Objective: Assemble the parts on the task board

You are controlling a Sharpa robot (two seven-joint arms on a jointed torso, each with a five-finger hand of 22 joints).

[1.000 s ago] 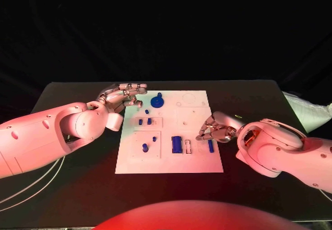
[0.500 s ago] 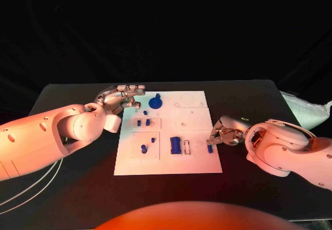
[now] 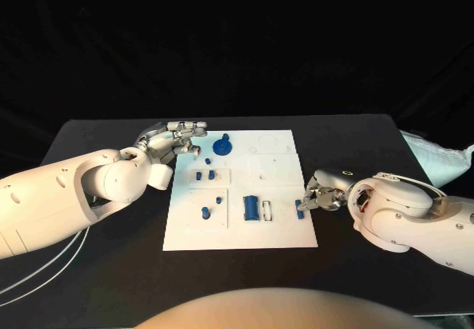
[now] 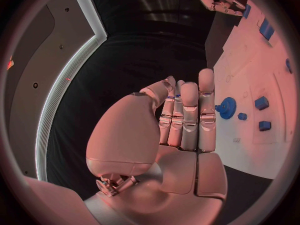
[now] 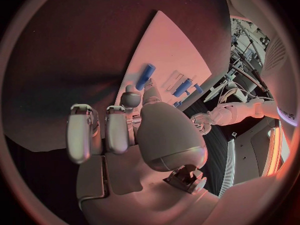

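- The white task board (image 3: 240, 226) lies in the middle of the black table (image 3: 366, 144), its long side running away from the robot.
- The left hand (image 3: 173, 142) hovers at the board's far left corner. Its fingers (image 4: 189, 116) are straight and pressed side by side, and it holds nothing.
- Just beside those fingers, a blue gear-shaped part (image 3: 223, 146) sits on the board's far end.
- The right hand (image 3: 318, 195) hovers at the board's right edge, fingers curled in. Whether it pinches anything cannot be told.
- A slim blue peg (image 3: 299, 208) lies on the board just beside the right hand's fingertips; the right wrist view shows it just beyond the thumb.
- A larger blue block (image 3: 252, 207) sits near the middle of the board's near half, with a pale slotted piece (image 3: 266, 209) next to it.
- Several small blue parts (image 3: 203, 174) lie in the left panels.
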